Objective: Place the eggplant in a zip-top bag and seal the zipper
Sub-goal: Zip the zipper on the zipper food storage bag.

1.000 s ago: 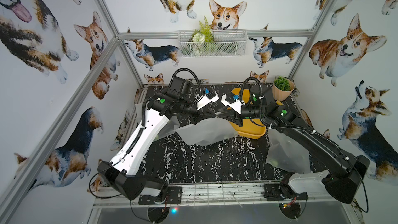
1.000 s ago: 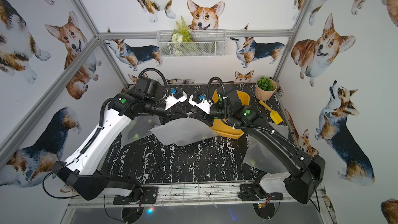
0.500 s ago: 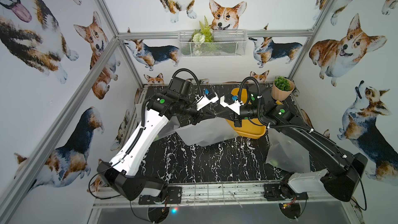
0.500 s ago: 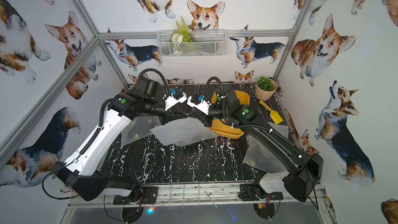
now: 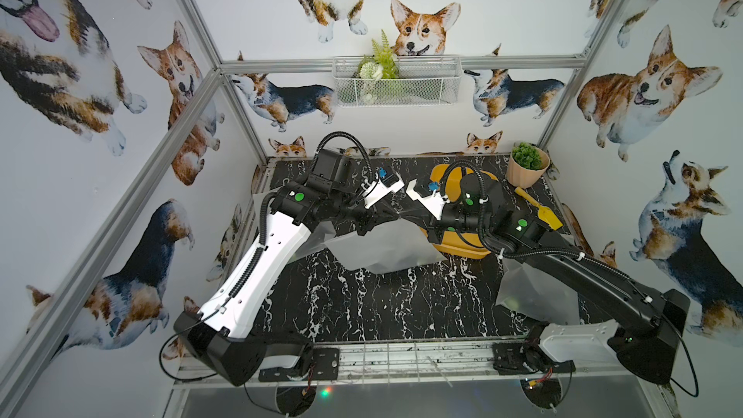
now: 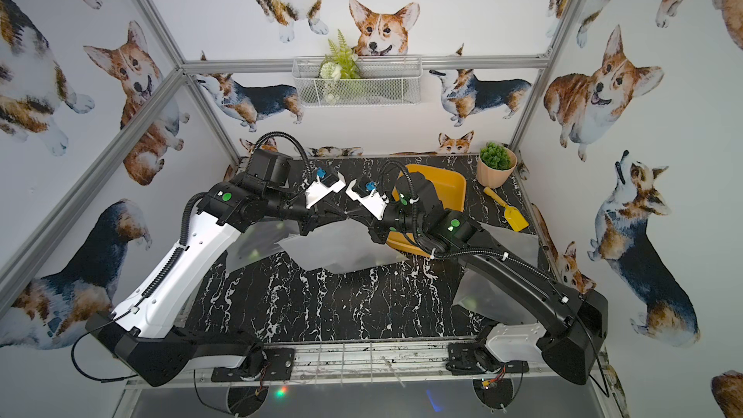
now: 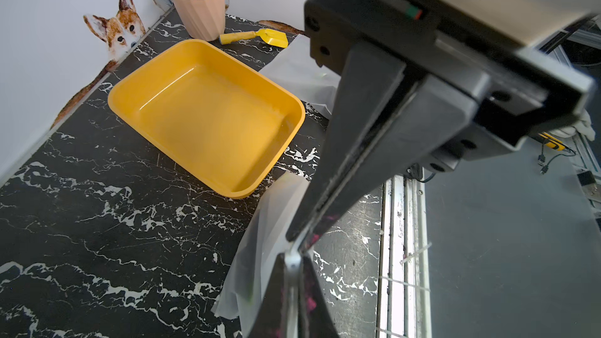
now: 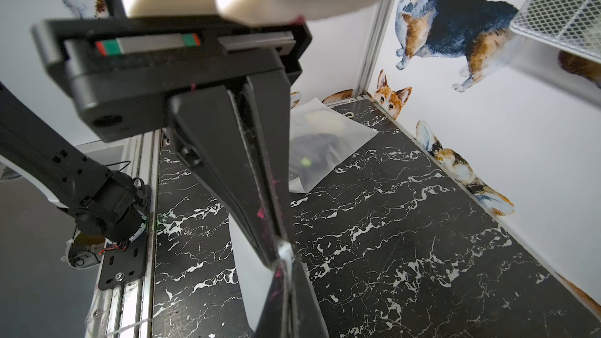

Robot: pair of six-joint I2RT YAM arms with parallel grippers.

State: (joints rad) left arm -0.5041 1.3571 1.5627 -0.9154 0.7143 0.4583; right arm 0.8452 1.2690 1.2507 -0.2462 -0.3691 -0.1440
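Observation:
A translucent zip-top bag (image 5: pixel 382 249) (image 6: pixel 341 253) hangs above the black marble table, held by its top edge. My left gripper (image 5: pixel 392 215) (image 7: pixel 292 260) is shut on that edge. My right gripper (image 5: pixel 405 217) (image 8: pixel 286 261) is shut on the same edge, tip to tip with the left. In the left wrist view the bag (image 7: pixel 260 238) hangs below both grippers. In the right wrist view the bag (image 8: pixel 250 271) shows as a pale sheet. In the right wrist view a dark, eggplant-like shape with a green spot shows through the spare bag at the left, and the held bag looks evenly pale.
An empty yellow tray (image 7: pixel 208 108) (image 5: pixel 466 249) sits at the back right, under my right wrist. To the right of it are a potted plant (image 5: pixel 526 164) and a yellow scoop (image 5: pixel 540 209). Spare bags lie at the left (image 5: pixel 317 235) and right (image 5: pixel 534 291).
My right gripper has shut on the bag's top edge. The left gripper has kept its hold.

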